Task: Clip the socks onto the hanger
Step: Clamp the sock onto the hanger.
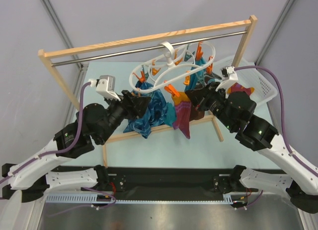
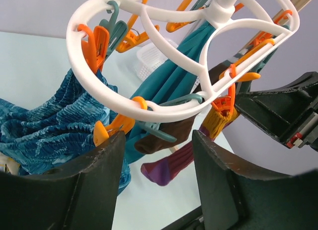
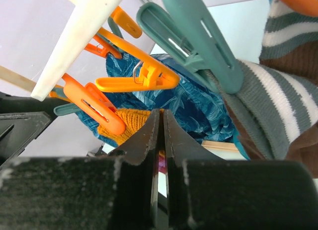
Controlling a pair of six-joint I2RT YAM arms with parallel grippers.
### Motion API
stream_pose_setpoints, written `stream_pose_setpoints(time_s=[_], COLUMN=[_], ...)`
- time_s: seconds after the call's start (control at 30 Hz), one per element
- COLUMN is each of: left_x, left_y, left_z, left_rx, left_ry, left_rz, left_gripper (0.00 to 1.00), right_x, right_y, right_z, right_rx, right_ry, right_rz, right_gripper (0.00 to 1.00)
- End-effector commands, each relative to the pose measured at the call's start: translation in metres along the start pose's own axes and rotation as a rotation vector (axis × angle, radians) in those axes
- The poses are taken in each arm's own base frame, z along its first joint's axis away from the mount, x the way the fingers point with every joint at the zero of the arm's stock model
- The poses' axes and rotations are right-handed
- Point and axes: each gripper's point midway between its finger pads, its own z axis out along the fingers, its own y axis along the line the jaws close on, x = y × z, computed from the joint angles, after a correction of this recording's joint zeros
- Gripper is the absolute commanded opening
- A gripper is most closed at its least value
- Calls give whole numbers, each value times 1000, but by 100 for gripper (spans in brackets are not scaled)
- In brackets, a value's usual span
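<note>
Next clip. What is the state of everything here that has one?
hanger: hooked on the metal bar, hanging.
purple sock: clipped to the hanger, dangling.
brown sock: clipped to the hanger, dangling.
blue cloths: hanging from the hanger.
left gripper: fingers open, empty.
right gripper: fingers all but shut, nothing visibly held.

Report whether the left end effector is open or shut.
Open. The left end effector has its fingers well apart; the hanger shows through the gap, nothing gripped.
</note>
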Motion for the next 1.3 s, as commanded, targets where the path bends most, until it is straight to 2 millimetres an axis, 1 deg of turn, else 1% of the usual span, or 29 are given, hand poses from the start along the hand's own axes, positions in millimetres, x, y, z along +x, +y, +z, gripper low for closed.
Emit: stream_pose_setpoints(time_s=[0.0, 0.17, 0.23, 0.33, 0.47, 0.67, 0.77, 0.8, 0.9, 0.93, 1.0, 1.03, 1.07, 1.27], left_x=[-5, -7, -5, -4, 0, 4, 1, -3, -3, -7, -7, -11, -11, -11], left_y=[-6, -11, -14, -18, -21, -24, -21, -20, -18, -17, -17, -17, -17, -18], left_z=[5, 8, 11, 14, 16, 14, 8, 4, -2, -7, -11, -15, -16, -14], left_rx=[11, 23, 26, 34, 45, 68, 72, 78, 99, 108, 124, 138, 144, 138], left_ry=[-25, -32, -25, -19, -9, 5, -6, -16, -20, -29, -30, -40, -42, -40], left_rz=[13, 15, 19, 19, -2, -30, -57, -68, -78, -88, -86, -91, -81, -63], left_gripper=[61, 58, 56, 50, 39, 37, 38, 38, 45, 47, 51, 51, 51, 51], right_x=[-18, -18, -18, -17, -17, -15, -14, -14, -14, -14, -14, -13, -13, -12], right_y=[14, 16, 18, 17, 18, 19, 18, 18, 19, 20, 20, 20, 19, 22], right_z=[-8, -7, -7, -7, -7, -6, -5, -6, -5, -5, -4, -4, -3, -2], right_rx=[-50, -63, -70, -70, -72, -79, -76, -77, -81, -82, -83, -83, -81, -90], right_ry=[-28, -28, -29, -24, -24, -19, -14, -15, -16, -15, -13, -13, -13, -8], right_rz=[-10, -7, -5, -8, -11, -14, -14, -14, -13, -12, -14, -14, -14, -6], right_gripper=[8, 8, 8, 8, 8, 8, 8, 8, 8, 8, 8, 8, 8, 8])
